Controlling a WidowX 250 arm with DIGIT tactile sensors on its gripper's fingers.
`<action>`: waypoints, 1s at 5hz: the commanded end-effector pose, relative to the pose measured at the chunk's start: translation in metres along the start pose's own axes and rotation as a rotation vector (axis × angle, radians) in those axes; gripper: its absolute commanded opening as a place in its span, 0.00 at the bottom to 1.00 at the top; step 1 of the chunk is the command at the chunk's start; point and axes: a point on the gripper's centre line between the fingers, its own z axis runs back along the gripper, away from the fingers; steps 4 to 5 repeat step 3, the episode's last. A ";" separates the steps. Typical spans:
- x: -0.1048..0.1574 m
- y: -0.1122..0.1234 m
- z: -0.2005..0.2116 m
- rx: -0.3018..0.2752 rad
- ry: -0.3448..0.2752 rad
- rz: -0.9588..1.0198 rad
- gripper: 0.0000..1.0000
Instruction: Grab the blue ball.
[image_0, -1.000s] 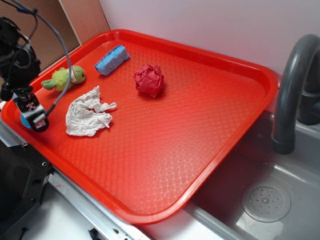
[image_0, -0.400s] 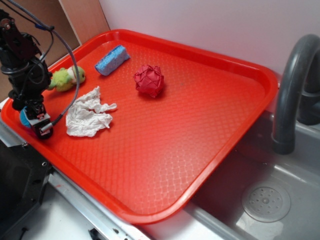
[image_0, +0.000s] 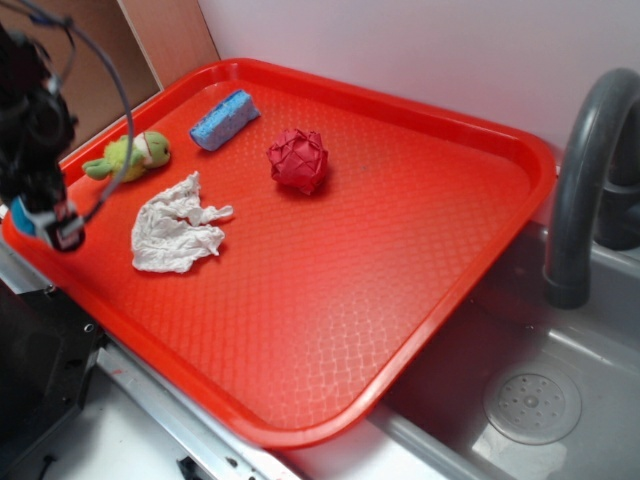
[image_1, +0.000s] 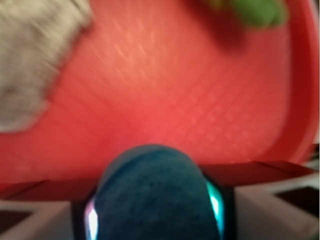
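Note:
The blue ball (image_1: 152, 192) fills the bottom of the wrist view, pressed between my gripper's two fingers. In the exterior view only a turquoise sliver of the ball (image_0: 22, 214) shows behind the fingers. My gripper (image_0: 55, 225) is shut on it and holds it over the left rim of the red tray (image_0: 520, 140). In the wrist view the gripper (image_1: 152, 215) looks down on the tray floor, which is blurred.
On the tray lie a crumpled white cloth (image_0: 176, 225), a green plush toy (image_0: 130, 156), a rectangular blue sponge (image_0: 224, 119) and a red faceted ball (image_0: 297, 160). A grey sink (image_0: 520, 400) with a dark faucet (image_0: 580, 180) is at the right.
My gripper has closed on the blue ball at the tray's left rim. The other things have not moved.

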 end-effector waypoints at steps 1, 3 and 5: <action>0.019 -0.070 0.120 -0.076 -0.191 -0.039 0.00; 0.028 -0.082 0.134 -0.080 -0.209 0.014 0.00; 0.028 -0.082 0.134 -0.080 -0.209 0.014 0.00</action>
